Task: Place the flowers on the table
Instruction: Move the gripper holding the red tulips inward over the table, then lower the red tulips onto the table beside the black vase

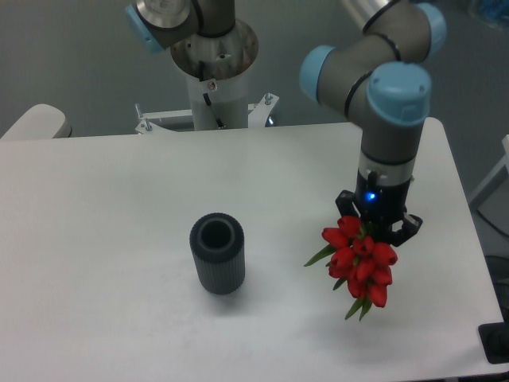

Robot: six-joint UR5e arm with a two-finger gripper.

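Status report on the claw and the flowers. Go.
Claw shut on the flowers, held over the right part of the table. Flowers not yet set down. Dark ribbed vase stands well to the left, not in the way.

Gripper [377,226] at four o'clock of frame centre, pointing down, clamped on the flowers [359,260]. Red heads bunched below the jaws, leaves splaying toward seven o'clock. Dark ribbed vase [217,253] upright on the white table [103,207], well apart at nine o'clock of the bunch.
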